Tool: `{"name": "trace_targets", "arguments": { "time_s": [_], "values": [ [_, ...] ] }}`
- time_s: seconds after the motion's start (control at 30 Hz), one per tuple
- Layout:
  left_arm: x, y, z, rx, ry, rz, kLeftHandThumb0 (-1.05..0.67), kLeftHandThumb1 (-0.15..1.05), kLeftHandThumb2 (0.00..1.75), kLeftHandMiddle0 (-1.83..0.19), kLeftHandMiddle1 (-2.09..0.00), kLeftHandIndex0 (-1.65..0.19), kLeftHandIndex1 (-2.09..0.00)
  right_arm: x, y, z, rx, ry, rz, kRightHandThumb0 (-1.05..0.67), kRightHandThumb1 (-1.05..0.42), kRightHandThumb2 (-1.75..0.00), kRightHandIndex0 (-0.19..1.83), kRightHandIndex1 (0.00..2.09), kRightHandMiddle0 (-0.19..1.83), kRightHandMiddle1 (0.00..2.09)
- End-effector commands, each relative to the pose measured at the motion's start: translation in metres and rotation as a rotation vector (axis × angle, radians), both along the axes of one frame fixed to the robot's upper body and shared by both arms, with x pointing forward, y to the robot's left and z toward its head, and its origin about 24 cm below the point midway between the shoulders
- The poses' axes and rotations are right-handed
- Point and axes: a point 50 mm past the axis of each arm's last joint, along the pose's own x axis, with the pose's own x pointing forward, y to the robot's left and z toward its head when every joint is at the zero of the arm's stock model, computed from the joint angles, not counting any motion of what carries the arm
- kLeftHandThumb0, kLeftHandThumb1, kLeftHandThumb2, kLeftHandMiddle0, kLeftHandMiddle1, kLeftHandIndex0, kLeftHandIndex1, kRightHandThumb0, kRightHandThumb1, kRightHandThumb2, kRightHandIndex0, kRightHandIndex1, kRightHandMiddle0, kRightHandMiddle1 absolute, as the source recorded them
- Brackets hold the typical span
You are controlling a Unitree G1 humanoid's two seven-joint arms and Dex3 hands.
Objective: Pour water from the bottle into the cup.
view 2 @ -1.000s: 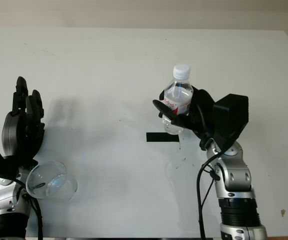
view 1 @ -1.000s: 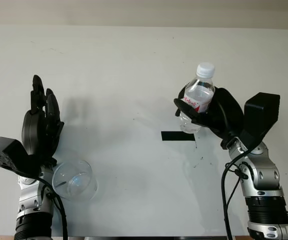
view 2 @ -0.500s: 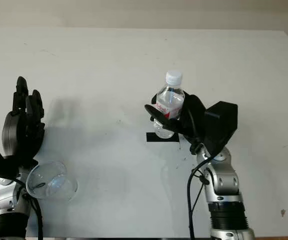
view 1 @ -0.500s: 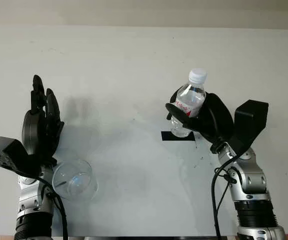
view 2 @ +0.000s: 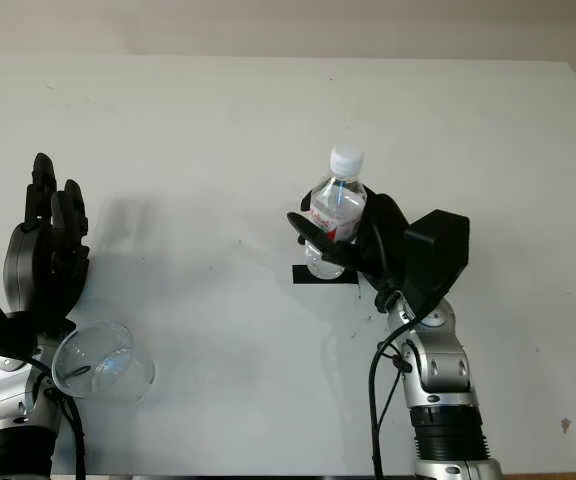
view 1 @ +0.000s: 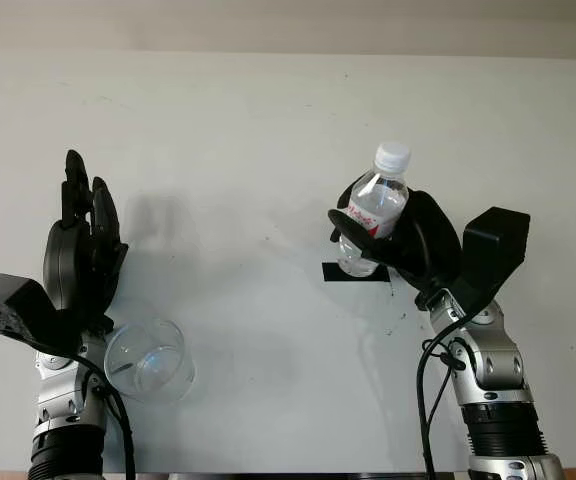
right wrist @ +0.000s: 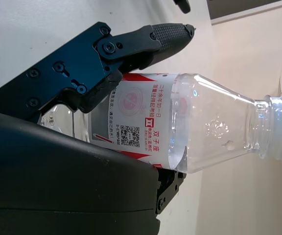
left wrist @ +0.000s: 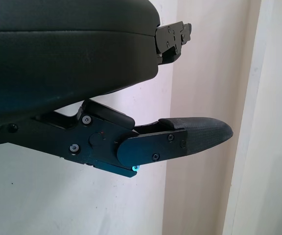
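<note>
Surface: white table (view 1: 268,120), seen from above, with a pale wall strip along its far edge.
Bottle: clear plastic bottle (view 1: 371,212) with a white cap (view 1: 391,156) and a red-and-white label (right wrist: 138,119), right of the table's middle. It stands close to upright, cap leaning slightly toward the far right. The cap is on.
Bottle base: right over the black tape strip (view 1: 354,272) on the table; I cannot tell whether the base touches the tape or hangs just above it.
Water: the lower part of the bottle looks filled, with the waterline visible near the shoulder in the right wrist view.
Right hand: right hand (view 1: 408,240), clamped around the bottle's middle, black fingers (right wrist: 151,38) wrapped across the label on one side and the palm shell against the other. Its arm rises from the bottom right.
Cup: clear cup (view 1: 149,360) at the near left of the table, well apart from the bottle. It sits just beside the left wrist, its mouth showing toward the camera; how much it is tilted is hard to tell.
Left hand: left hand (view 1: 84,250), open and holding nothing, fingers pointing toward the far edge, just beyond the cup.
Marks: a few small dark specks (view 1: 400,320) on the table near the tape.
</note>
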Motion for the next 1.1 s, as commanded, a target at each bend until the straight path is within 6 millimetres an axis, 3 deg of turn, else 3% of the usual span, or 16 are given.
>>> {"name": "trace_targets", "arguments": {
  "time_s": [0.0,0.4,0.53,0.7,0.77,0.8,0.83,0.87,0.97,1.07],
  "values": [
    [-0.006,0.001,-0.014,-0.016,0.047,0.007,-0.76,1.05,0.54,0.19,0.0,0.19,0.0,-0.002,-0.003,0.0,-0.024,-0.016,0.0,-0.45,-1.05,-0.41,1.45,2.09,1.15,2.09],
    [-0.006,0.0,-0.014,-0.03,0.05,0.001,-0.75,1.05,0.54,0.19,0.0,0.19,0.0,-0.009,-0.008,-0.01,-0.076,-0.06,0.047,-0.5,-1.05,-0.19,1.32,2.09,0.87,2.09],
    [-0.006,0.0,-0.013,-0.027,0.048,0.004,-0.76,1.05,0.54,0.19,0.0,0.19,0.0,-0.013,-0.011,-0.016,-0.059,-0.056,0.041,-0.51,-1.04,-0.08,0.83,2.09,0.35,2.09],
    [-0.007,0.001,-0.013,-0.023,0.046,-0.004,-0.75,1.05,0.54,0.19,0.0,0.19,0.0,-0.018,-0.017,-0.021,-0.046,-0.081,0.006,-0.52,-1.0,-0.05,0.37,2.09,-0.01,2.09],
    [-0.006,0.001,-0.012,-0.023,0.046,-0.007,-0.75,1.05,0.54,0.19,0.0,0.19,0.0,-0.02,-0.02,-0.024,-0.028,-0.097,0.009,-0.53,-0.96,-0.05,-0.02,2.0,-0.15,1.91],
    [-0.006,0.0,-0.012,-0.023,0.047,-0.009,-0.75,1.05,0.55,0.19,0.0,0.19,0.0,-0.021,-0.022,-0.025,-0.032,-0.102,0.016,-0.53,-0.96,-0.05,-0.1,1.97,-0.17,1.83],
    [-0.006,0.0,-0.012,-0.025,0.047,-0.01,-0.74,1.05,0.55,0.19,0.0,0.19,0.0,-0.021,-0.024,-0.025,-0.045,-0.109,0.022,-0.55,-0.95,-0.05,-0.15,1.72,-0.18,1.59],
    [-0.005,0.0,-0.012,-0.025,0.048,-0.011,-0.74,1.05,0.55,0.19,0.0,0.19,0.0,-0.021,-0.026,-0.025,-0.056,-0.113,0.028,-0.57,-0.95,-0.05,-0.17,1.31,-0.19,1.22],
    [-0.005,0.0,-0.011,-0.021,0.045,-0.011,-0.74,1.05,0.55,0.19,0.0,0.19,0.0,-0.022,-0.03,-0.025,-0.083,-0.121,0.05,-0.64,-0.91,-0.05,-0.16,0.36,-0.15,0.42],
    [-0.005,0.0,-0.01,-0.02,0.044,-0.009,-0.74,1.05,0.54,0.19,0.0,0.19,0.0,-0.022,-0.034,-0.024,-0.092,-0.121,0.051,-0.73,-0.89,-0.05,-0.19,0.06,-0.18,0.14]
  ]
}}
